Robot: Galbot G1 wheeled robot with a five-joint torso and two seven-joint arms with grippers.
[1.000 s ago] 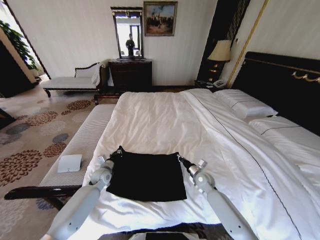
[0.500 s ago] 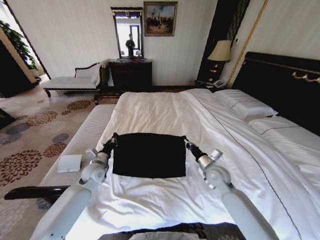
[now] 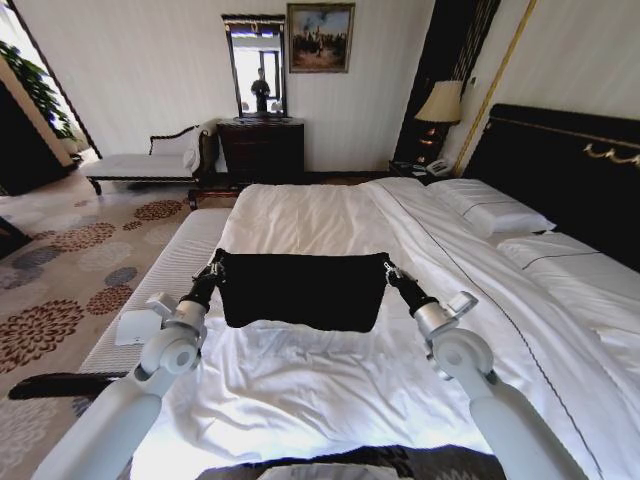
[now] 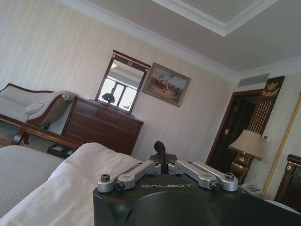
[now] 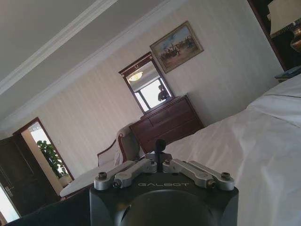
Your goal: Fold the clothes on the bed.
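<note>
I have raised the black T-shirt (image 3: 300, 290) higher off the bed (image 3: 330, 215), my left gripper (image 3: 216, 266) and right gripper (image 3: 388, 270) each pinching a top corner; it now hangs clear, ready for folding over.

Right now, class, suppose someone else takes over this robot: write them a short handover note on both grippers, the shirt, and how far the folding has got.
Left gripper: shut on the shirt's left top corner, raised above the bed.
Right gripper: shut on the right top corner, at the same height.
Shirt: black, stretched flat between the two grippers and hanging clear of the white bed, about mid-bed.
Done: shirt gripped at both corners and lifted.
Left: lay it down, make the folds, release. No fold can be confirmed yet.
</note>
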